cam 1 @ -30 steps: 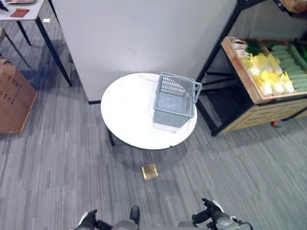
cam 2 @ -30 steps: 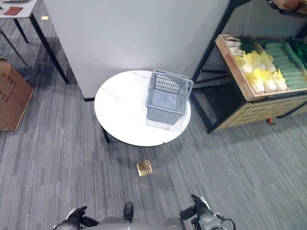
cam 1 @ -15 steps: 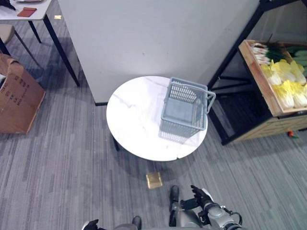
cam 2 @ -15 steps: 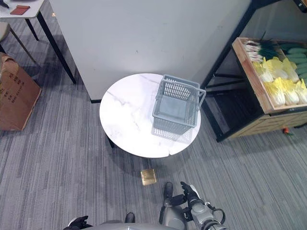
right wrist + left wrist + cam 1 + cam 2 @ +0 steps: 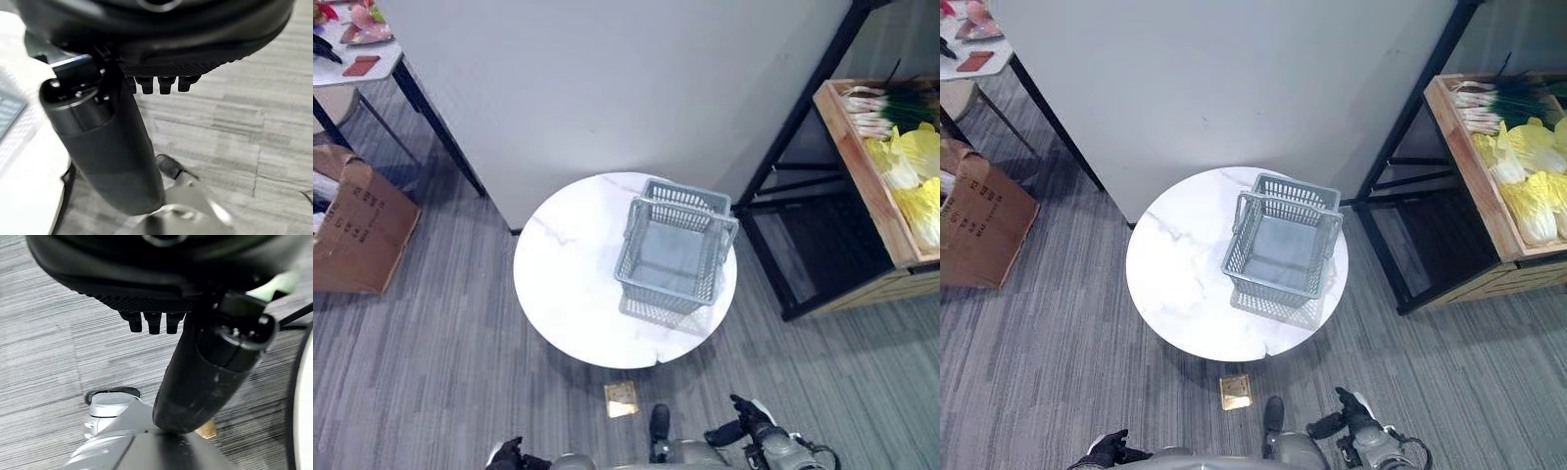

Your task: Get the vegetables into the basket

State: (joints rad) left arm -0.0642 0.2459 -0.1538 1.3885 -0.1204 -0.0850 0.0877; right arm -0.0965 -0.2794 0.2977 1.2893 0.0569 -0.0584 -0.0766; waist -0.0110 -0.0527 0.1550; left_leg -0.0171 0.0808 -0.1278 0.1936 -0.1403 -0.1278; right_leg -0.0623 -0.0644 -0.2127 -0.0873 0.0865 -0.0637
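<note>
An empty grey plastic basket (image 5: 658, 291) stands on a round white marble-look table (image 5: 566, 284), toward its right side, handles raised. The vegetables lie in a wooden crate (image 5: 862, 186) on a black shelf at the far right: yellow-green cabbages (image 5: 918, 181) and green onions (image 5: 881, 102). My left hand (image 5: 508, 455) hangs low at the bottom edge, open and holding nothing. Low at the bottom right is my right hand (image 5: 751, 431), also open and empty. Both hands are well short of the table and far from the crate. In the wrist views each thumb (image 5: 205, 377) (image 5: 107, 147) sticks out over grey carpet.
A white partition wall (image 5: 607, 88) rises just behind the table. The black shelf frame (image 5: 800, 122) stands to the right of it. A cardboard box (image 5: 362, 230) and a small desk (image 5: 357, 59) are at the far left. A brass floor plate (image 5: 622, 399) lies in the carpet before the table.
The whole picture has shifted, so the camera has moved: the table now sits more centred and closer, and the crate lies nearer the right edge. The basket has kept its place on the table.
</note>
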